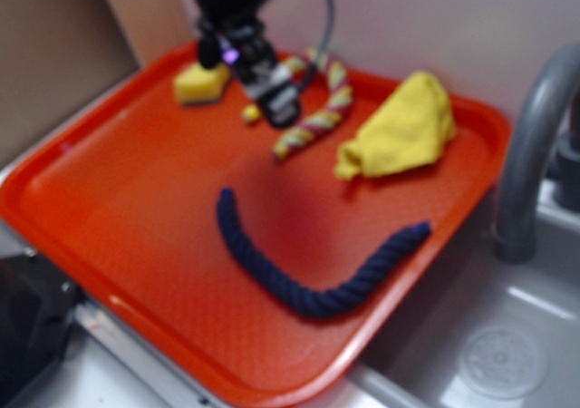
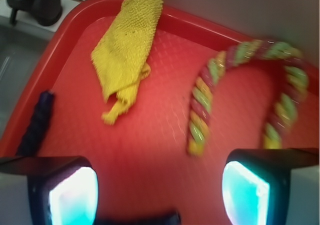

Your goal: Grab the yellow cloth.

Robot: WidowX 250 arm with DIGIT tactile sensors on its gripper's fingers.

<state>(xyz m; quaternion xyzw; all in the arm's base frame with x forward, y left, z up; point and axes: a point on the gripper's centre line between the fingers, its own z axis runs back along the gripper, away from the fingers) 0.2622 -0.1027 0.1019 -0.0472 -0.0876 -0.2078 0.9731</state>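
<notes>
- The red tray (image 1: pixel 136 236) carries everything; it sits beside a sink, with a grey faucet (image 1: pixel 530 154) just off its right edge.
- The yellow cloth (image 1: pixel 403 127) lies crumpled near the tray's far right corner, apart from the claw. In the wrist view the yellow cloth (image 2: pixel 127 47) runs from the tray's rim down toward the middle, one folded end pointing inward.
- The claw (image 1: pixel 276 104) hangs over the far middle part of the tray, above the red surface, tilted. In the wrist view the claw (image 2: pixel 160 190) is spread wide, its two fingers (image 2: pixel 72 195) at the lower corners with bare tray between them; it pinches nothing.
- The striped rope (image 1: pixel 317 109), yellow and red twisted, lies between the claw and the cloth; in the wrist view the striped rope (image 2: pixel 240 90) bends in an arch, well clear of the cloth.
- A small yellow sponge (image 1: pixel 201 83) sits near the far left edge of the tray, just beside the claw.
- A dark blue rope (image 1: pixel 317 272) curves across the tray's near half; in the wrist view both ends of the dark blue rope (image 2: pixel 37 122) show, one along the tray's edge and one at the bottom.
- A tiny yellow piece (image 1: pixel 250 113) lies by the claw; it is too blurred to identify.
</notes>
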